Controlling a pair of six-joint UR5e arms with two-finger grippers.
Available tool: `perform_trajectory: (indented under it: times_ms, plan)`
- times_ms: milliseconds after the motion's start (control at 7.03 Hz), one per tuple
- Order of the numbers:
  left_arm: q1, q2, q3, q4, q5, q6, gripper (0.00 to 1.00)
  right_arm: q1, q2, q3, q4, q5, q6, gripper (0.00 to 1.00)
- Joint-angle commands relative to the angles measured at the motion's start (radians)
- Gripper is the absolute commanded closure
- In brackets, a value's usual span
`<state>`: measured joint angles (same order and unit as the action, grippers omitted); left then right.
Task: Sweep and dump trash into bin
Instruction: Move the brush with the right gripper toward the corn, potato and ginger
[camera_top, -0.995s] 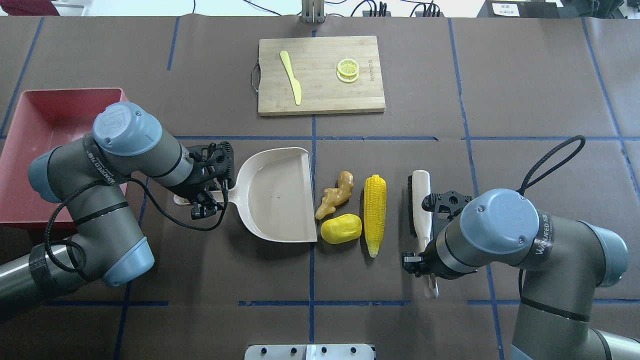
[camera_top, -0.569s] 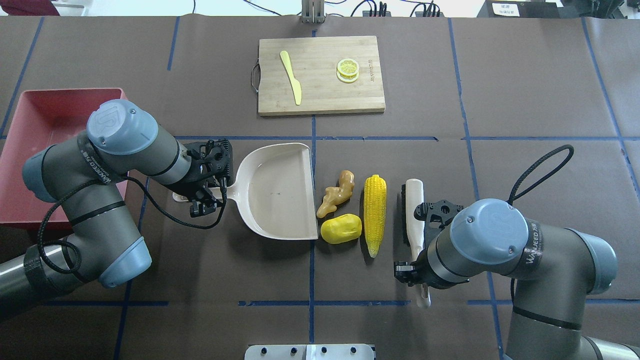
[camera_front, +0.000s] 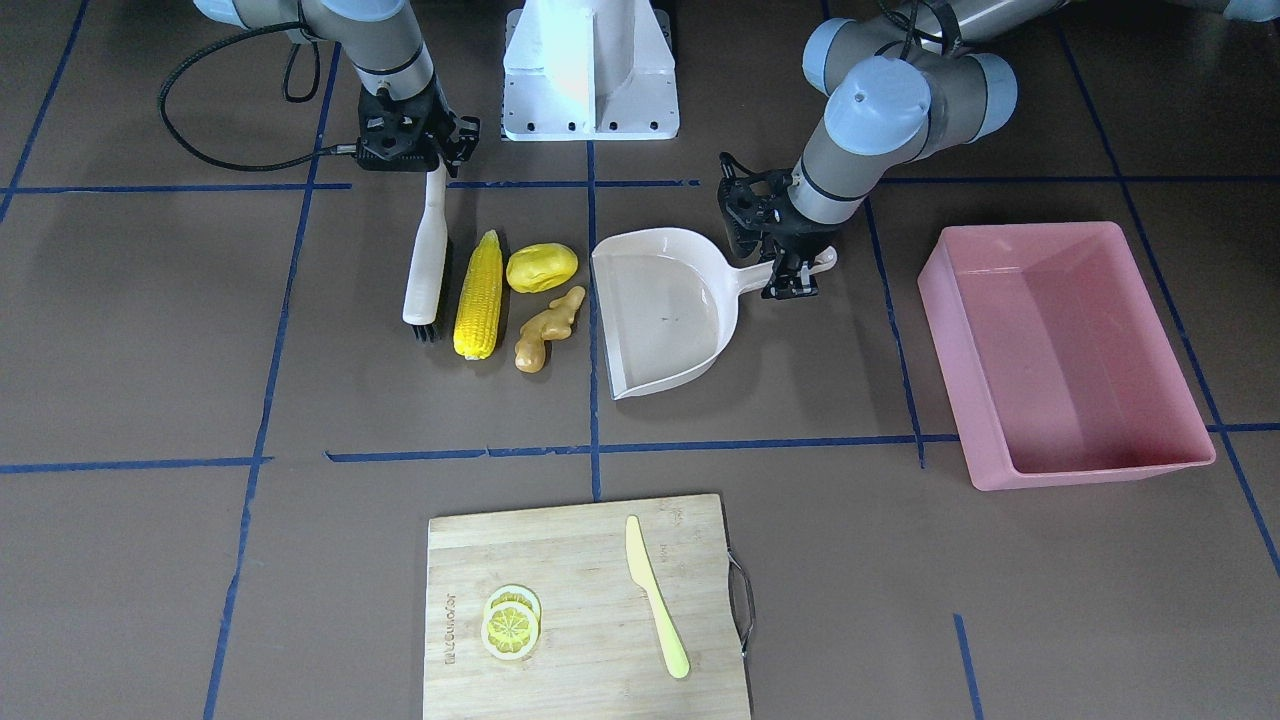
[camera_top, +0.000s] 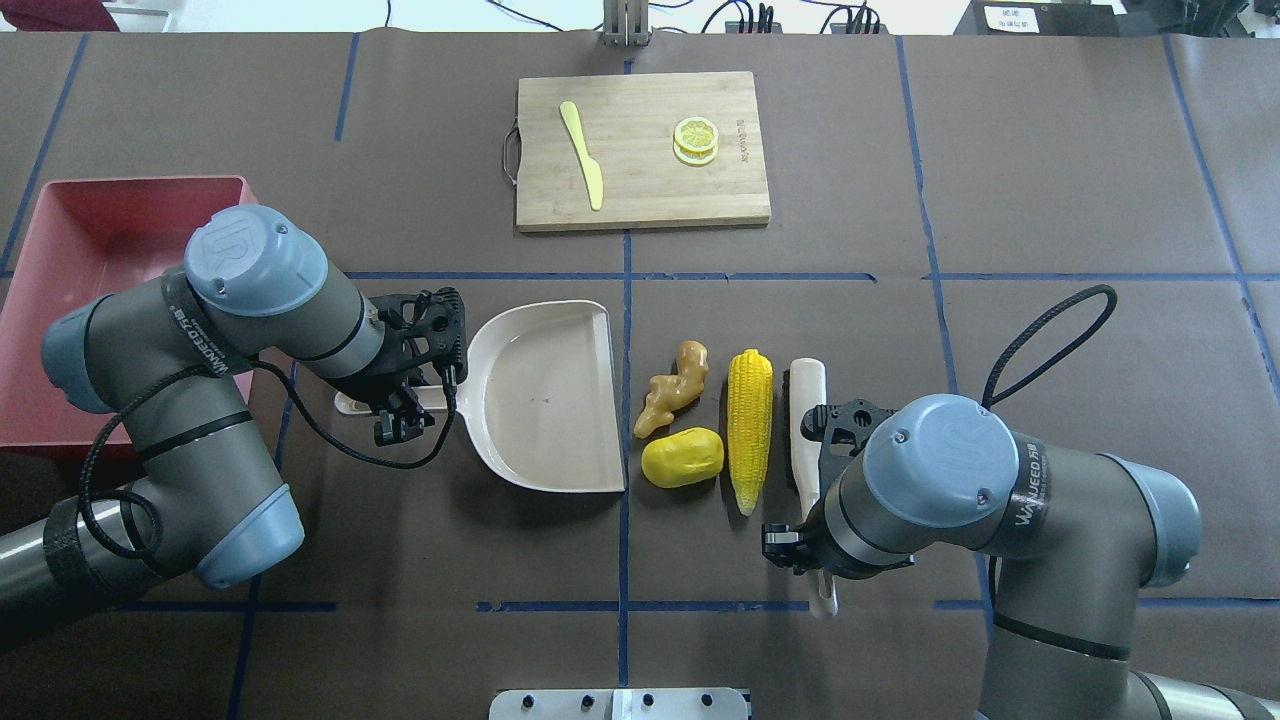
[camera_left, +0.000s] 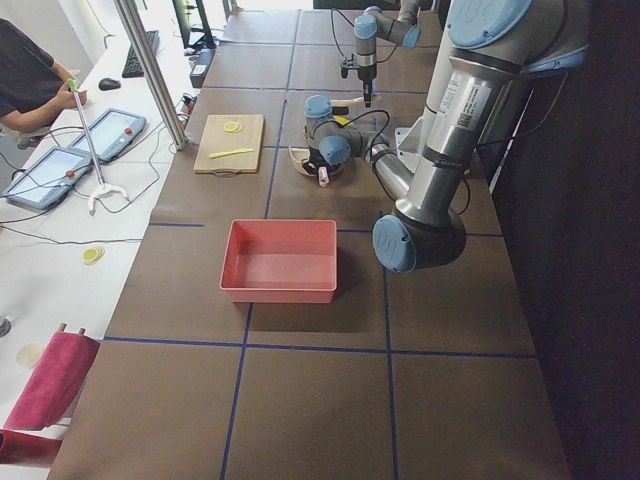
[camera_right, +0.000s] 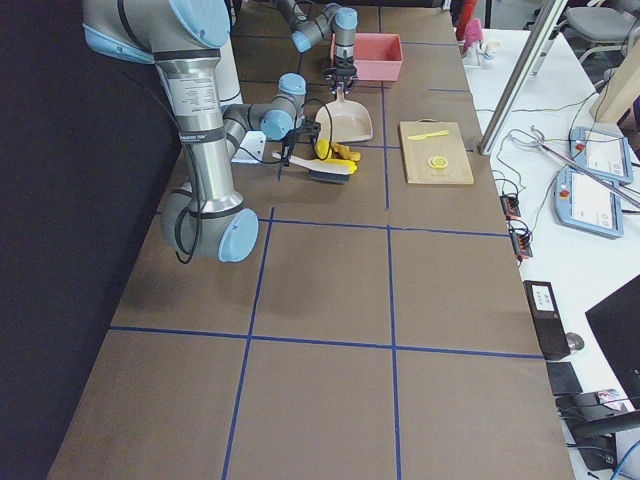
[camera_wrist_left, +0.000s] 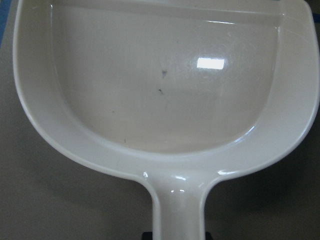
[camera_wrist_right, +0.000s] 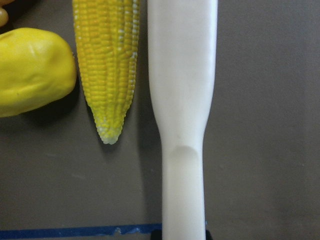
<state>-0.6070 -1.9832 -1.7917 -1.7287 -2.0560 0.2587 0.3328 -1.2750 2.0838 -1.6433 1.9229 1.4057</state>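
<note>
The trash lies in a row mid-table: the corn cob (camera_top: 750, 430), the yellow potato-like lump (camera_top: 682, 457) and the ginger root (camera_top: 672, 390). A beige dustpan (camera_top: 545, 395) lies just to their left, its open edge facing them. My left gripper (camera_top: 405, 395) is shut on the dustpan's handle (camera_wrist_left: 177, 210). My right gripper (camera_front: 430, 165) is shut on the handle of a white brush (camera_top: 806, 410), which lies right beside the corn (camera_wrist_right: 107, 65). The pink bin (camera_top: 130, 182) stands at the far left, partly hidden behind my left arm.
A wooden cutting board (camera_top: 735, 195) at the table's far middle carries a pale yellow knife (camera_top: 582, 155) and lemon slices (camera_top: 695, 140). My right arm's black cable (camera_top: 1040, 330) loops above the table. A white plate (camera_top: 620, 703) sits at the near edge.
My right arm has moved the brush to the left, from well apart to close beside the corn. My left arm has shifted the dustpan a little. The trash has not moved.
</note>
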Motion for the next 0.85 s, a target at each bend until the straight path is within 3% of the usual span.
perform_trajectory:
  times_ms: [0,711]
  plan:
    - [0.010,-0.005,-0.008,0.021,-0.003,0.001,0.91,-0.003,0.019,-0.028,-0.020,-0.004,-0.001,1.00]
    - [0.032,-0.009,-0.012,0.021,-0.004,0.001,0.91,-0.009,0.108,-0.106,-0.021,0.001,0.001,1.00]
